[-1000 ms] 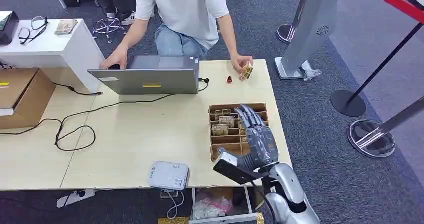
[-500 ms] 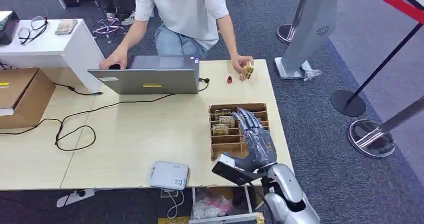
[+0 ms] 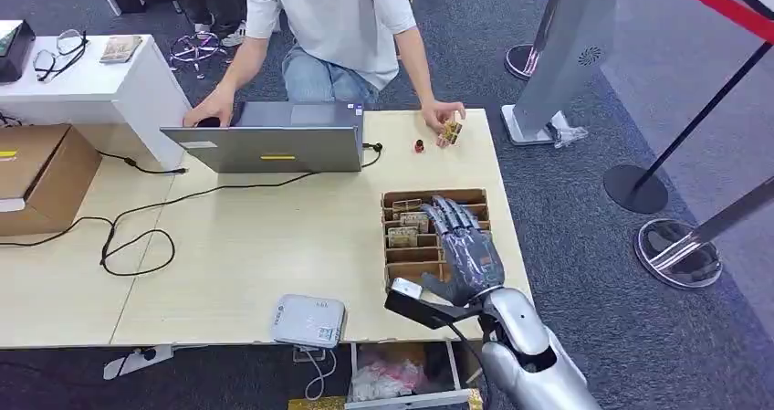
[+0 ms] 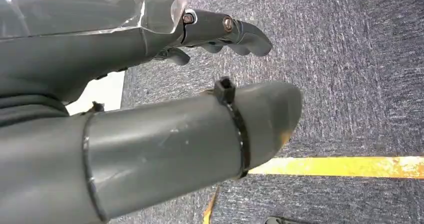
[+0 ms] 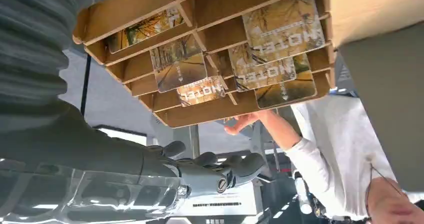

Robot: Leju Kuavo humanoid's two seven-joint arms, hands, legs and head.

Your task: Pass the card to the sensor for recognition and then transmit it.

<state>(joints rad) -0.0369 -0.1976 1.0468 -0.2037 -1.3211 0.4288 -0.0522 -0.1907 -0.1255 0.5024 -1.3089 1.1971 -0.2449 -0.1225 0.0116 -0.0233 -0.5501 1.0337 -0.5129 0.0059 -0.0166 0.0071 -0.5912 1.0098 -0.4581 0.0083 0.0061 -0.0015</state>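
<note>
Left to right. My left robot hand [image 4: 150, 99] hangs over grey carpet crossed by a yellow line [image 4: 345, 166], fingers loosely parted, holding nothing. On the counter [image 3: 237, 246]: a black cable [image 3: 137, 236], a laptop [image 3: 274, 141], a white sensor box [image 3: 309, 320] at the near edge. My right robot hand [image 3: 465, 250] hovers over the cardboard tray [image 3: 406, 236], fingers spread, empty. The cards [image 5: 280, 39] stand in the tray's slots. A person's hand [image 3: 442, 114] rests beyond it.

Bright even indoor light, soft shadows; wrist views sharp, glare on plastic cover.
</note>
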